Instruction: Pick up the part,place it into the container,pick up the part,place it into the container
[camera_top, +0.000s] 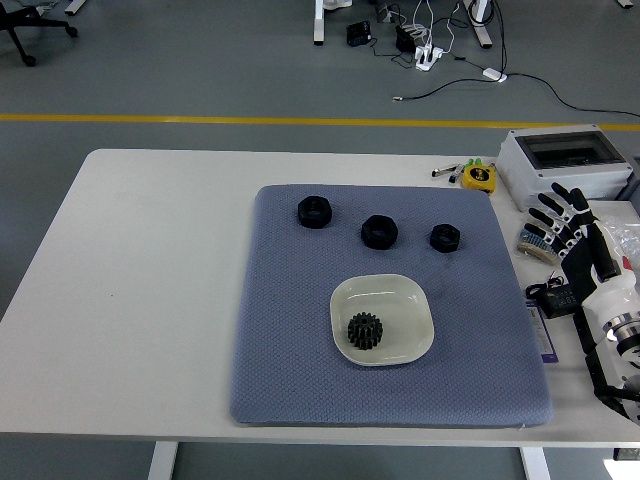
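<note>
No readable text, label, brand or number anywhere in head view. Purple card (541, 335) at mat's right edge carries print, too small to read. Small black device (556, 297) beside right hand (580, 240) shows no display or digits. Yellow tape measure (478, 177) and grey box (563, 164): no legible marking.
</note>
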